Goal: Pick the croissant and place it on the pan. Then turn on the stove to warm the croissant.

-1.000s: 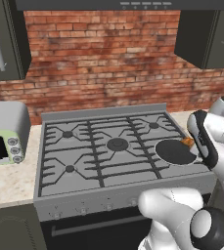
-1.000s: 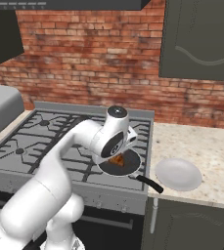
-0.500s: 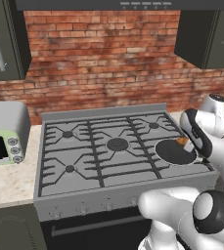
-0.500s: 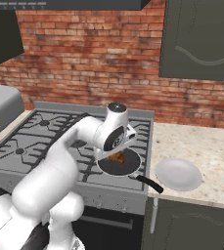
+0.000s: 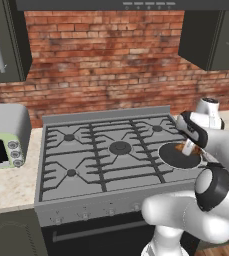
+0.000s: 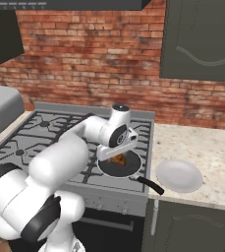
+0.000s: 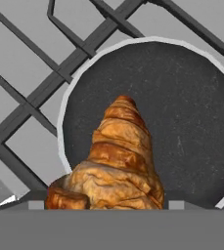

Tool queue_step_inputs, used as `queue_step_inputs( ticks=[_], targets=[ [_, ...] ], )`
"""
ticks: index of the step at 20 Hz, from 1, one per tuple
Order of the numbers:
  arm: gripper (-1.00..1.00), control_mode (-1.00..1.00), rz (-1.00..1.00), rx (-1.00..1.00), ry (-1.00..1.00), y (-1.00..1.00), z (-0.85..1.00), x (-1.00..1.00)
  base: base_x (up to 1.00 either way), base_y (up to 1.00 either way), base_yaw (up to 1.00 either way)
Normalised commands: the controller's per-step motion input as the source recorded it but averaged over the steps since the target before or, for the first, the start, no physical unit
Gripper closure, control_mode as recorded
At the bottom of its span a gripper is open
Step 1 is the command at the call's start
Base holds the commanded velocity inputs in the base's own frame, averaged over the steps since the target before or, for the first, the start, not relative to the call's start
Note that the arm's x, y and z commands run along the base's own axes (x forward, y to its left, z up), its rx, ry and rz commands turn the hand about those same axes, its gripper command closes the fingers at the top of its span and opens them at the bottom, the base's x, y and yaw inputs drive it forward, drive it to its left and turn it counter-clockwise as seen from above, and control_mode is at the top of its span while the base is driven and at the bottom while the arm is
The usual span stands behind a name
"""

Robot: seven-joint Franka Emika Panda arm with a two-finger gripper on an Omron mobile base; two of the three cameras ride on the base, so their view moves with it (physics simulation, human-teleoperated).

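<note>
Golden-brown pastry is the item of record: the croissant (image 7: 114,163) sits over the dark floor of the pan (image 7: 191,122), inside its pale grey rim, and in the right base view it shows as a small orange patch (image 6: 118,158) directly beneath the claw (image 6: 120,153). Whether it rests on the pan floor or hangs just above it cannot be told. The claw stands wide, either way spanning the pastry at its broad end; the fingertips themselves are not discernible in the hand view, so contact is unconfirmed.

The pan occupies the near right burner of the stove (image 5: 101,165), with its thin black handle pointing toward the near right, out over the stove's right edge toward the table (image 6: 202,147). That placement serves the task: the croissant goes where the heat will come. The arm reaches in from above, the hand pointing down, which suits a vertical set-down into a shallow vessel.

A pale plate (image 6: 179,175) lies on the table just right of the stove, apart from the pan. A grey-and-green toaster oven (image 5: 3,135) stands at the far left, well apart.

Judgement: placing appears at or near completion. The front knobs (image 5: 86,216) remain unattended; the burner step is not yet done.
</note>
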Motion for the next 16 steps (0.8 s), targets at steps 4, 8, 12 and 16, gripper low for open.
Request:
queue_step_inputs(
  ticks=[4,8,12,16],
  targets=[
    [1.0,-1.0,0.0,0.0,0.04,-0.01,-0.28,0.29,0.0,0.0,0.0],
    [1.0,-1.0,0.0,0.0,0.0,-0.1,-0.12,0.18,0.0,0.0,0.0],
    [1.0,-1.0,0.0,0.01,0.0,-0.27,0.0,0.0,0.0,0.0,0.0],
    [1.0,-1.0,0.0,0.0,0.0,-0.1,0.0,0.0,0.0,0.0,0.0]
  ],
)
